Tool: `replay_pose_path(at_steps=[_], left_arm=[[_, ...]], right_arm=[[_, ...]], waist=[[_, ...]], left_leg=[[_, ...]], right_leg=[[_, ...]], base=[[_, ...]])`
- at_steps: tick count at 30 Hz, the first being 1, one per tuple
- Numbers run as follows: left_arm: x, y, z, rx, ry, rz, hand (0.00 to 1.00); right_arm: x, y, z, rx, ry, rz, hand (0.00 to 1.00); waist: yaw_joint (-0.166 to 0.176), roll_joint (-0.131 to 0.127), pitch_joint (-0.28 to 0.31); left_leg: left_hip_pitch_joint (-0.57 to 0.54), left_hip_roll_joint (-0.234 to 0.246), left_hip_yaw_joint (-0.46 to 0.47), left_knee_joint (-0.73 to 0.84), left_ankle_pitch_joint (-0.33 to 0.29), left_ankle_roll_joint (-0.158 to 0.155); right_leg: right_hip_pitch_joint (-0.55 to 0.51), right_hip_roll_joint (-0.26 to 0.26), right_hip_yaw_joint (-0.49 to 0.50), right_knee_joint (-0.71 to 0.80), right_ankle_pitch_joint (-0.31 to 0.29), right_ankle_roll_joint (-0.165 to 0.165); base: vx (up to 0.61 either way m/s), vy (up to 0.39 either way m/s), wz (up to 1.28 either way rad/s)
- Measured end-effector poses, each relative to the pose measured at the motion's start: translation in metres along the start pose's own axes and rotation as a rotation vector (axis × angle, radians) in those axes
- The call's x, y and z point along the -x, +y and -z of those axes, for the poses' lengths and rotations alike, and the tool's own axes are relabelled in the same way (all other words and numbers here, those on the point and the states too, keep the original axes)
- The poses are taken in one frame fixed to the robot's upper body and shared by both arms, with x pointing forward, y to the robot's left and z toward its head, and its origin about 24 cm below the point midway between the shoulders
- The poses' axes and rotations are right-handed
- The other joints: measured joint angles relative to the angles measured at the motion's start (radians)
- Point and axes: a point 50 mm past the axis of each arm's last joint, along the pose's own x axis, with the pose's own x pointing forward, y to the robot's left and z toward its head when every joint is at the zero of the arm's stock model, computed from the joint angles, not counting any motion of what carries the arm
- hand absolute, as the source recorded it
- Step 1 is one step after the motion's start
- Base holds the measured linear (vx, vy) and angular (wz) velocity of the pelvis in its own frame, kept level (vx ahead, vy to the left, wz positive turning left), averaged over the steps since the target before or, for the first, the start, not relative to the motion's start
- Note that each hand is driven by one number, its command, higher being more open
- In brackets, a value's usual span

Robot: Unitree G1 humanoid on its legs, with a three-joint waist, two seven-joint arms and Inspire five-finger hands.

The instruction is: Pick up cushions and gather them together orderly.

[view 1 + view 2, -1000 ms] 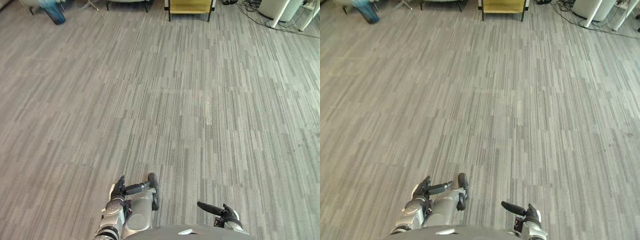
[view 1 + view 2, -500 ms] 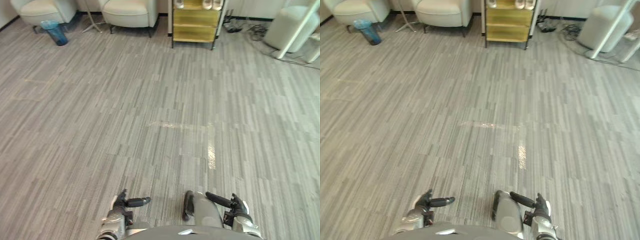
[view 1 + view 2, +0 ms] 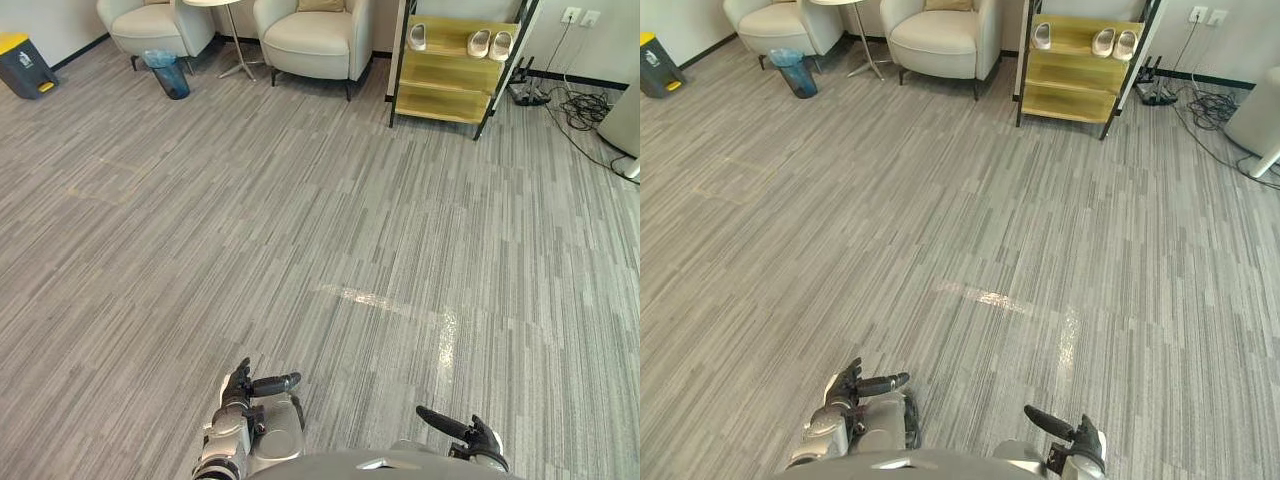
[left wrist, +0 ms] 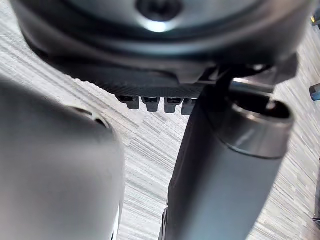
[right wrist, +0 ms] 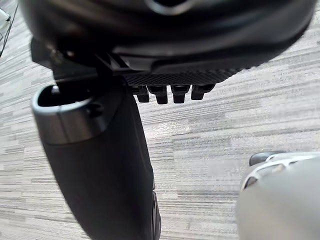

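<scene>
Left eye view: tilted up as a whole since a second ago, so a camera move, no shift of furniture. Now takes in a tan cushion (image 3: 322, 5) at 12 o'clock on an armchair (image 3: 315, 40), well apart across bare floor (image 3: 350, 220); likely calls for walking over first. Left hand (image 3: 238, 390) at 7, right hand (image 3: 478, 438) at 5, both low and empty. Second armchair (image 3: 150, 20) and blue bin (image 3: 170, 75) at 11; shoe shelf (image 3: 450, 60) and cables (image 3: 575, 100) at 1. No obstacle on the way.

Right eye view: same scene.

Left wrist view: fingers (image 4: 150, 103) relaxed, gripping nothing.

Right wrist view: fingers (image 5: 160, 94) likewise loose and empty.
</scene>
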Motion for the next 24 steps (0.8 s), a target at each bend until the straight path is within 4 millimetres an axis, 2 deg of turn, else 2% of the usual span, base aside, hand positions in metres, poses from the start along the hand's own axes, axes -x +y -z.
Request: replay_pose_path(at_steps=[1, 3, 4, 5, 6, 7, 8, 9, 10, 11, 13, 14, 15, 16, 17, 18, 19, 21, 24], left_arm=[[-0.001, 0.004, -0.001, -0.015, -0.004, 0.0, 1.0], [-0.001, 0.008, 0.0, -0.017, 0.002, -0.008, 1.0], [-0.001, 0.009, 0.003, -0.019, 0.018, -0.01, 1.0], [0.0, 0.008, 0.009, -0.024, 0.04, -0.009, 1.0], [0.0, 0.008, 0.01, -0.027, 0.047, -0.008, 1.0], [0.001, 0.007, 0.014, -0.049, 0.061, 0.001, 1.0], [0.001, 0.007, 0.015, -0.063, 0.065, 0.007, 1.0], [0.001, 0.006, 0.016, -0.071, 0.072, 0.009, 1.0], [0.002, 0.005, 0.021, -0.095, 0.087, 0.017, 1.0], [0.003, 0.005, 0.023, -0.104, 0.094, 0.022, 1.0], [0.003, 0.004, 0.024, -0.116, 0.099, 0.026, 1.0], [0.004, 0.004, 0.025, -0.118, 0.1, 0.026, 1.0], [0.003, 0.008, 0.024, -0.125, 0.098, 0.018, 1.0], [0.005, 0.0, 0.029, -0.119, 0.117, 0.039, 1.0], [0.006, -0.007, 0.033, -0.104, 0.125, 0.053, 1.0], [0.007, -0.011, 0.034, -0.094, 0.13, 0.061, 1.0], [0.008, -0.013, 0.035, -0.091, 0.133, 0.064, 1.0], [0.008, -0.013, 0.036, -0.094, 0.136, 0.067, 1.0], [0.008, -0.01, 0.037, -0.087, 0.138, 0.055, 1.0]], right_arm=[[0.001, 0.007, 0.002, -0.006, 0.009, -0.018, 1.0], [0.002, 0.012, 0.006, -0.008, 0.023, -0.03, 1.0], [0.002, 0.012, 0.008, 0.004, 0.031, -0.034, 1.0], [0.002, 0.012, 0.007, 0.026, 0.03, -0.041, 1.0], [0.002, 0.012, 0.007, 0.026, 0.03, -0.044, 1.0], [0.001, 0.013, 0.005, 0.019, 0.033, -0.048, 1.0], [0.0, 0.013, 0.002, 0.022, 0.026, -0.049, 1.0], [-0.001, 0.013, 0.0, 0.025, 0.02, -0.05, 1.0], [-0.002, 0.009, -0.004, 0.045, 0.008, -0.048, 1.0], [-0.003, 0.006, -0.007, 0.058, -0.006, -0.043, 1.0], [-0.003, 0.003, -0.01, 0.06, -0.016, -0.038, 1.0], [-0.004, 0.002, -0.01, 0.062, -0.019, -0.033, 1.0], [-0.003, -0.001, -0.006, 0.067, -0.006, -0.028, 1.0], [-0.005, -0.012, -0.002, 0.077, 0.015, 0.0, 1.0], [-0.006, -0.022, -0.004, 0.088, 0.014, 0.028, 1.0], [-0.007, -0.027, -0.006, 0.092, 0.012, 0.043, 1.0], [-0.007, -0.03, -0.004, 0.086, 0.018, 0.054, 1.0], [-0.005, -0.033, 0.005, 0.079, 0.042, 0.062, 1.0], [-0.001, -0.039, 0.022, 0.07, 0.092, 0.074, 1.0]], waist=[[-0.002, -0.02, -0.005], [0.003, -0.036, -0.017], [0.009, -0.037, -0.036], [0.009, -0.026, -0.046], [0.008, -0.024, -0.047], [0.009, -0.02, -0.048], [0.004, -0.008, -0.043], [0.002, -0.008, -0.044], [-0.007, 0.007, -0.046], [-0.014, 0.015, -0.049], [-0.018, 0.021, -0.05], [-0.02, 0.017, -0.051], [-0.021, -0.005, -0.059], [-0.03, 0.022, -0.066], [-0.018, 0.054, -0.076], [-0.018, 0.069, -0.075], [-0.02, 0.077, -0.075], [-0.022, 0.079, -0.075], [-0.023, 0.069, -0.078]], left_leg=[[-0.007, -0.008, 0.007, 0.038, -0.028, 0.014], [-0.009, -0.015, 0.024, 0.126, -0.095, 0.03], [0.005, -0.019, 0.045, 0.163, -0.138, 0.044], [0.049, -0.023, 0.062, 0.16, -0.167, 0.053], [0.067, -0.027, 0.066, 0.153, -0.172, 0.058], [0.128, -0.038, 0.068, 0.105, -0.177, 0.066], [0.191, -0.043, 0.065, 0.044, -0.186, 0.062], [0.222, -0.047, 0.064, 0.014, -0.188, 0.058], [0.279, -0.042, 0.061, -0.033, -0.185, 0.054], [0.31, -0.029, 0.06, -0.05, -0.183, 0.05], [0.327, -0.014, 0.056, -0.054, -0.182, 0.049], [0.338, -0.005, 0.048, -0.053, -0.18, 0.042], [0.341, -0.019, 0.035, -0.054, -0.177, 0.019], [0.35, 0.006, -0.007, -0.08, -0.18, 0.006], [0.353, 0.021, -0.03, -0.105, -0.18, 0.006], [0.367, 0.027, -0.036, -0.127, -0.174, 0.001], [0.383, 0.032, -0.04, -0.152, -0.161, -0.014], [0.404, 0.044, -0.045, -0.176, -0.142, -0.02], [0.414, 0.044, -0.06, -0.183, -0.139, -0.016]], right_leg=[[0.0, -0.017, 0.028, 0.004, 0.021, 0.01], [0.01, -0.04, 0.076, 0.033, 0.045, 0.031], [-0.011, -0.052, 0.115, 0.102, 0.062, 0.043], [-0.053, -0.065, 0.149, 0.224, 0.105, 0.05], [-0.074, -0.07, 0.157, 0.276, 0.129, 0.048], [-0.131, -0.09, 0.156, 0.414, 0.215, 0.055], [-0.184, -0.117, 0.126, 0.543, 0.188, 0.043], [-0.211, -0.13, 0.096, 0.593, 0.149, 0.034], [-0.269, -0.134, 0.031, 0.63, 0.076, 0.011], [-0.307, -0.117, 0.006, 0.593, 0.036, 0.008], [-0.34, -0.092, 0.002, 0.513, 0.014, 0.01], [-0.365, -0.068, 0.014, 0.37, 0.027, 0.02], [-0.366, -0.054, 0.043, 0.242, 0.072, 0.054], [-0.333, -0.021, 0.025, 0.216, 0.078, 0.036], [-0.335, 0.001, 0.027, 0.207, 0.08, 0.031], [-0.334, 0.014, 0.028, 0.206, 0.079, 0.028], [-0.332, 0.024, 0.031, 0.203, 0.074, 0.017], [-0.308, 0.044, 0.028, 0.176, 0.075, 0.011], [-0.275, 0.052, 0.02, 0.128, 0.084, 0.011]], base=[[0.43, 0.186, -0.15], [0.41, 0.197, -0.22], [0.47, 0.229, -0.45], [0.45, 0.222, -0.43], [0.36, 0.176, -0.41], [0.33, 0.117, -0.35], [0.3, 0.053, -0.35], [0.33, 0.009, -0.19], [0.3, -0.062, -0.04], [0.2, -0.069, 0.02], [0.21, -0.167, 0.1], [0.22, -0.215, 0.25], [0.26, -0.288, 0.39], [0.21, -0.247, 0.23], [0.24, -0.291, 0.05], [0.13, -0.214, -0.2], [0.06, -0.111, -0.15], [0.05, -0.112, -0.1], [0.03, -0.046, 0.03]])
